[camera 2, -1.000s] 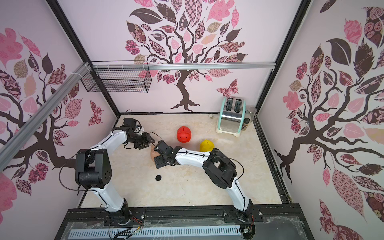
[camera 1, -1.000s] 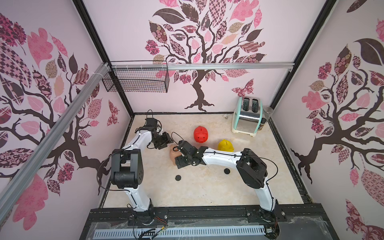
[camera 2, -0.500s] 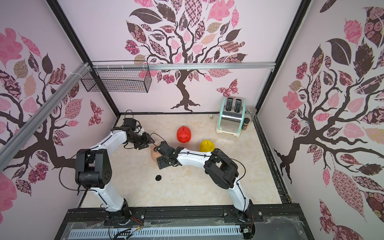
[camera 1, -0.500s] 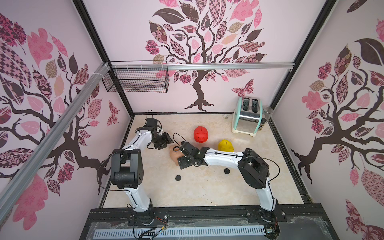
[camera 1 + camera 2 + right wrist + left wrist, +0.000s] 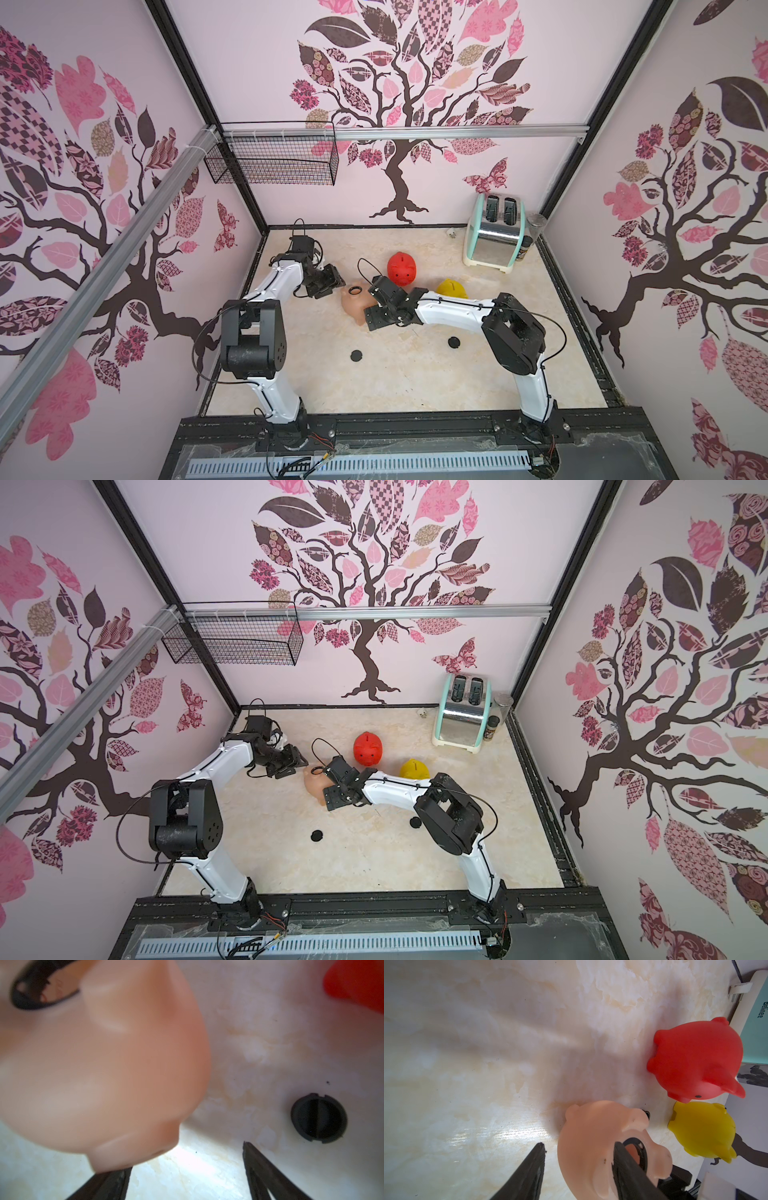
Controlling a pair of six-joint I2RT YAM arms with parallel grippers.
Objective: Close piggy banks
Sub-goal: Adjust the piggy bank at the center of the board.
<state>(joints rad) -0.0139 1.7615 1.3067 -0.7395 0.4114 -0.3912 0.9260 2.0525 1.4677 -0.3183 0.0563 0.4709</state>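
Left wrist view showed open left gripper at peach-pink piggy bank's open belly hole; right wrist view showed black plug beside open right gripper.

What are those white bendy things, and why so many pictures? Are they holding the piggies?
Those are two robot arms with pinching grippers. Two pictures look down from above; the two close-ups come from a camera on each wrist. On the table stand a red pig and a yellow pig. A peach pig lies tipped over between the arms, its round belly hole showing. Two black plugs lie nearby, and a toaster sits at the back. The left gripper and right gripper are both open beside the peach pig; neither seems to grip it.
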